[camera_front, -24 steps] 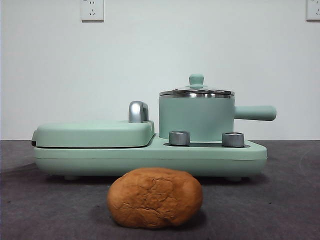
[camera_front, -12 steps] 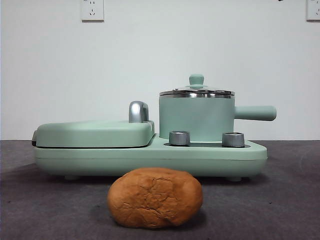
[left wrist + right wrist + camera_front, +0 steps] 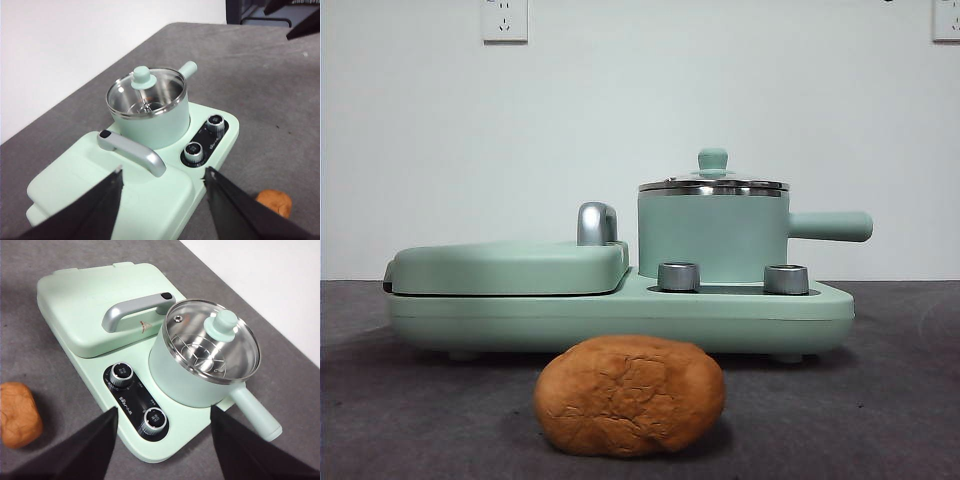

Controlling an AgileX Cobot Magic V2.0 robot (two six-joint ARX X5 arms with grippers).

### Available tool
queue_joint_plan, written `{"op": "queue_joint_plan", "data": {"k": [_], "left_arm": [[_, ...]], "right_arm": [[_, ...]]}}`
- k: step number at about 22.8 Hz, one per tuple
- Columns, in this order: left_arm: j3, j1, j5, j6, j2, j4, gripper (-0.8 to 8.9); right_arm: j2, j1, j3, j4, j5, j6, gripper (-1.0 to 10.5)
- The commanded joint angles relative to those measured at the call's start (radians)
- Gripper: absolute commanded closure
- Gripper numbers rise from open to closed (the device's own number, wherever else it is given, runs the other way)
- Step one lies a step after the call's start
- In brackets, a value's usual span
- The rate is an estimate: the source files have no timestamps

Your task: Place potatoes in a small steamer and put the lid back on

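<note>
potato (image 3: 630,396) sits low in the centre of the front view, alone on the grey table (image 3: 880,420), an orange-brown oval lump with a cracked, crusty skin that looks a lot like a bread roll. it lies just in front of the mint-green cooker base (image 3: 620,315), not touching it.

up on the right half of that base stands the small steamer (image 3: 713,238), a mint-green cylinder with a steel rim, its straight green handle (image 3: 830,226) pointing toward the right edge of the frame. the lid (image 3: 713,183) is seated on the rim, glass with a steel edge and a small green knob on top. through the glass in the right wrist view you can see a steel rack inside the steamer (image 3: 200,367), under the lid (image 3: 212,340).

on the left half of the base the flat green grill cover (image 3: 508,266) lies closed, with its silver handle (image 3: 596,223) rising at its right end. two steel dials (image 3: 679,276) sit at the front of the base below the steamer.

left gripper (image 3: 162,185) hangs above the grill end of the cooker, jaws spread wide, nothing between them. right gripper (image 3: 164,425) hovers above the dial side, jaws also apart and empty. in the right wrist view the potato (image 3: 19,414) shows at the left edge; in the left wrist view it peeks out at lower right (image 3: 275,201).
</note>
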Motion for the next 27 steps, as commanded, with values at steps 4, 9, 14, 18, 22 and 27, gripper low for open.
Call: {"op": "queue_joint_plan", "data": {"k": [4, 9, 14, 18, 22, 27], "left_arm": [[0.018, -0.017, 0.002, -0.088, 0.019, 0.056, 5.4], [0.018, -0.039, 0.001, -0.185, 0.084, 0.144, 5.44], [0.018, -0.087, -0.032, -0.196, 0.181, 0.261, 5.43], [0.018, -0.138, -0.074, -0.204, 0.276, 0.4, 5.43], [0.021, -0.182, -0.104, -0.246, 0.375, 0.542, 5.43], [0.077, -0.235, -0.138, -0.286, 0.521, 0.644, 5.43]], "right_arm": [[0.003, 0.006, 0.018, 0.008, 0.0, 0.119, 6.5], [0.0, 0.005, 0.018, 0.026, -0.001, 0.225, 6.5], [-0.022, 0.005, 0.018, 0.017, 0.0, 0.269, 6.5], [-0.057, -0.013, 0.018, -0.003, 0.011, 0.281, 6.5], [-0.106, -0.051, 0.018, -0.03, 0.034, 0.281, 6.5], [-0.163, -0.106, 0.018, -0.063, 0.033, 0.28, 6.5]]}}
